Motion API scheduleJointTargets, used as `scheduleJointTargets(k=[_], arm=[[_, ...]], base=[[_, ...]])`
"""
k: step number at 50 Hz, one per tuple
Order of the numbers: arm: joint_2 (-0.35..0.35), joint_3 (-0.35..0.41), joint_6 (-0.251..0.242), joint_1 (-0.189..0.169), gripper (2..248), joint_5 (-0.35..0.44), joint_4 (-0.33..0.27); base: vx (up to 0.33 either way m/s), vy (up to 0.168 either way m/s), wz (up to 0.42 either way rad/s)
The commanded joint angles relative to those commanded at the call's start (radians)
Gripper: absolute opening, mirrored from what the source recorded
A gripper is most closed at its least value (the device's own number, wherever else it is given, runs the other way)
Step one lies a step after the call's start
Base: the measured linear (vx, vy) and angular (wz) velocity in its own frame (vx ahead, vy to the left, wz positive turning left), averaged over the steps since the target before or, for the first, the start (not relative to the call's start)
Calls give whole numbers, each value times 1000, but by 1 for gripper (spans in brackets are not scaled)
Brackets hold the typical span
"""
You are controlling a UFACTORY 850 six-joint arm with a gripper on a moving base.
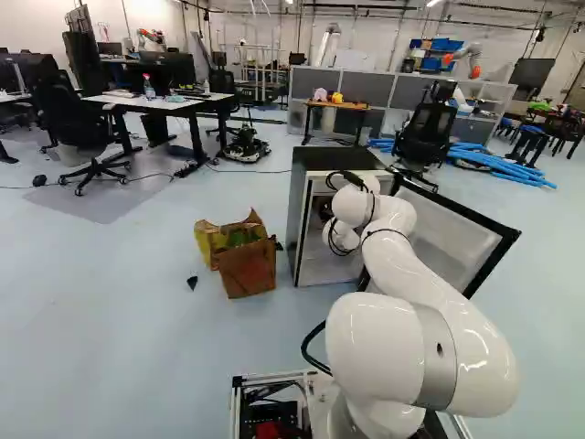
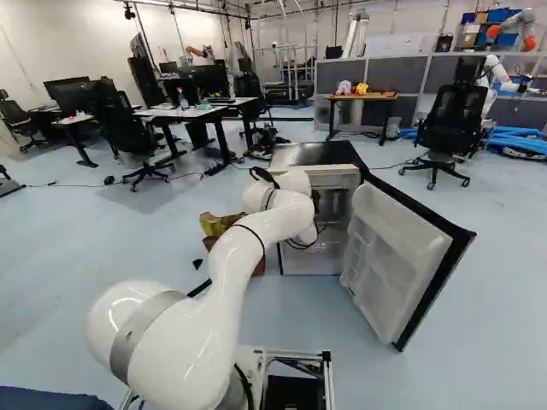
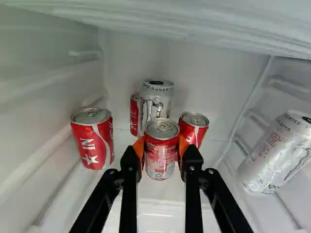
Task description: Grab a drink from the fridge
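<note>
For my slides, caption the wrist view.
The pincer grips the front red can inside the fridge, a silver can standing behind it.

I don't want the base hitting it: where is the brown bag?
In the left base view, the bag is on the floor, just left of the open fridge.

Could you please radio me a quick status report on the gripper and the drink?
Gripper shut on front red can. Can upright inside fridge. Second red can close behind one finger. Fridge door open.
</note>
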Motion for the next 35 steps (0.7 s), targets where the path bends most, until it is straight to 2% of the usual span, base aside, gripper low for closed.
scheduleJointTargets(k=[13,35], arm=[[13,22,0,-1,92,0,0],[107,183,0,-9,92,0,0]], base=[[0,0,0],[0,0,0]])
